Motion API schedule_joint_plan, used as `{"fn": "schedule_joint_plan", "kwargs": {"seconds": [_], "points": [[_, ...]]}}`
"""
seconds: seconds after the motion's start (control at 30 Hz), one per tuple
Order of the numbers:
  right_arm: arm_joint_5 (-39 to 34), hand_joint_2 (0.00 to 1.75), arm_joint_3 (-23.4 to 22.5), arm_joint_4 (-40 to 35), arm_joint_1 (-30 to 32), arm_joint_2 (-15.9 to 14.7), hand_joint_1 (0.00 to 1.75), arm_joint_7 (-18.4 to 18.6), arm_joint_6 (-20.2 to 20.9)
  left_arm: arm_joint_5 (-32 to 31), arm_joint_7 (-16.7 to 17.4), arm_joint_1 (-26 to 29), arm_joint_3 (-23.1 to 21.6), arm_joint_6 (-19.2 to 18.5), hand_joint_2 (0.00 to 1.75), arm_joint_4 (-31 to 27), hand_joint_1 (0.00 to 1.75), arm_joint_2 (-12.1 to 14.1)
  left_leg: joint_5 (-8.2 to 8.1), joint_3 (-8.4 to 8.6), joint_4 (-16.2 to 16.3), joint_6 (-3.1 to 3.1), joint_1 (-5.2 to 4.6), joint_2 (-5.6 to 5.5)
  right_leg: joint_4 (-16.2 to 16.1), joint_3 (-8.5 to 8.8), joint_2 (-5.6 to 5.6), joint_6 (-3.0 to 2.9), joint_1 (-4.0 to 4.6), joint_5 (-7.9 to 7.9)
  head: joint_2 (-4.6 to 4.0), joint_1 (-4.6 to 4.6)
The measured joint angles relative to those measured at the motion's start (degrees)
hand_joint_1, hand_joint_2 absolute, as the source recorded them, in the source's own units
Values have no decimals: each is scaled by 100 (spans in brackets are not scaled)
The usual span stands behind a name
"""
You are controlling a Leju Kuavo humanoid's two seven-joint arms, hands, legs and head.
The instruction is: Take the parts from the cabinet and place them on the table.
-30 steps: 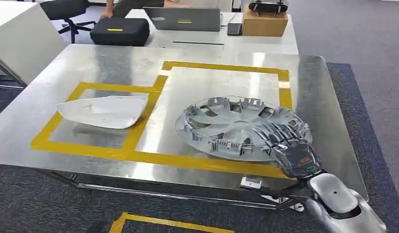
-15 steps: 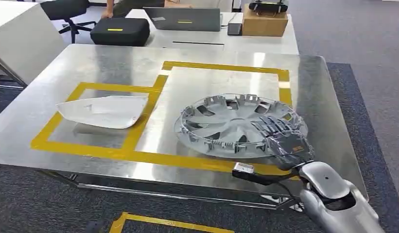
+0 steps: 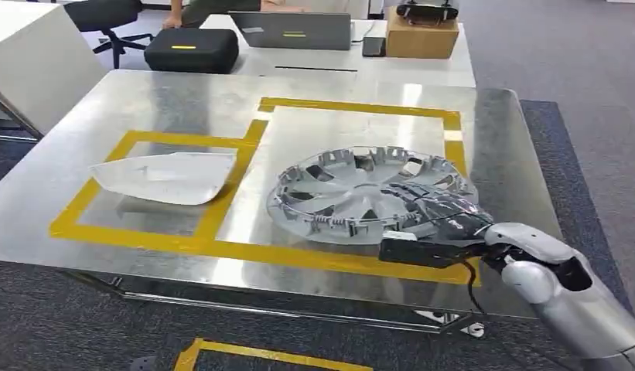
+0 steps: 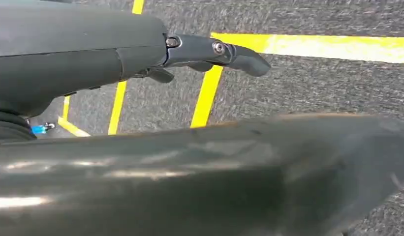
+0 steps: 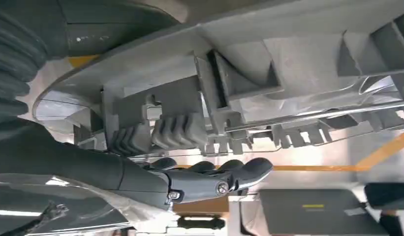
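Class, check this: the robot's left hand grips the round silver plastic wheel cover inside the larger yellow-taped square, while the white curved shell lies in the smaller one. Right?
Not quite. The hand gripping the round silver plastic wheel cover is the robot's right hand, as the head view shows. The rest stands: the cover sits inside the larger yellow-taped square, and the white curved shell lies in the smaller one.

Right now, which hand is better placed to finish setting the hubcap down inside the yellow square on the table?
The right hand: it grips the hubcap at its rim over the steel table. The left hand hangs over the floor.
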Motion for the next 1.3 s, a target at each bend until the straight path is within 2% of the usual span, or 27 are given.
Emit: {"fn": "schedule_joint_plan", "kwargs": {"seconds": [0.1,0.23,0.37,0.5,0.67,0.77,1.1,1.3], "points": [[-505,175,398,-90,-479,-376,0,142,325,39,0,2,22,-26,0,0,0,11,0,-1,8,0,-1,0,0,0,2,2,-1,1,0,0],[-794,175,843,-192,-940,-725,0,282,360,50,2,3,50,-28,0,0,0,15,-1,-1,10,1,0,0,0,0,-1,2,-1,1,0,0],[-867,175,1167,-234,-1189,-942,0,374,323,79,15,5,59,-28,0,0,0,15,-1,-4,10,1,-1,0,0,-1,2,2,-1,2,0,-2],[-1038,175,1733,-389,-1770,-1272,0,487,465,162,22,6,76,-28,0,0,0,15,0,-5,11,1,-1,0,0,-2,1,7,-1,5,0,-2],[-841,175,2339,-603,-2467,-1560,0,594,574,225,68,10,105,-28,0,0,0,15,0,-5,14,1,-1,0,0,-2,2,7,-1,5,0,2],[-806,175,2609,-703,-2741,-1671,0,601,585,243,72,10,116,-26,0,2,0,13,-1,-5,14,1,-1,0,0,-2,2,7,-1,5,0,0],[-510,175,3084,-914,-3153,-1877,0,669,544,319,87,10,155,-17,0,2,0,-7,-1,-5,15,1,-1,1,0,-2,2,7,-1,5,0,-2],[320,175,3239,-1248,-3086,-1993,0,848,76,402,96,10,192,28,0,2,0,-52,-1,-4,15,1,-1,1,0,-2,3,7,-1,5,0,0]]}}
